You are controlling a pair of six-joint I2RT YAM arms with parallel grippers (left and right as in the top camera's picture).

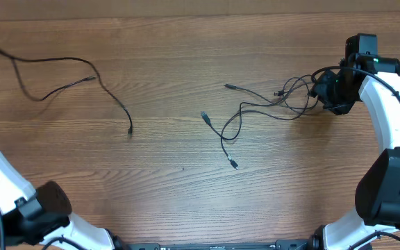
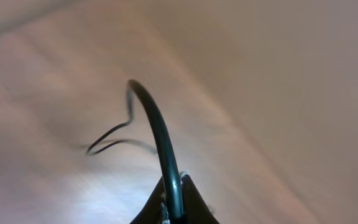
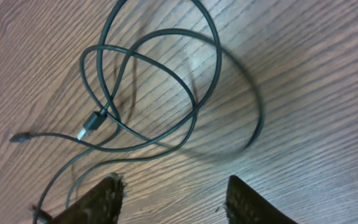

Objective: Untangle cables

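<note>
**Untangling under way, overhead and wrist views.** The cables lie in two groups on the counter [image 1: 186, 187]. At far left, one cable [image 2: 160, 134] runs alone, well apart from the rest. The left hand [image 2: 174, 190] is clenched on it at the far left edge of the overhead view, and the strand rises from between the fingers.

At right, the remaining cables form a tangle [image 1: 294, 97] of overlapping loops. Three strands [image 1: 229, 128] trail from it toward the centre, their plug tips free. The right hand [image 3: 174, 190] hovers just beside this tangle, fingers apart and grasping nothing. Its wrist view shows loops crossing one another around a silvery plug [image 3: 92, 124].

Judged step: one cable is already set aside, and the right hand is between grasps at the tangle. The next move calls for choosing a single strand, best near a free tip, and closing on it alone. Drawing it out along its own path should let the crossings slip open and not tighten. To assist, the left hand would first have to let go of its cable.
</note>
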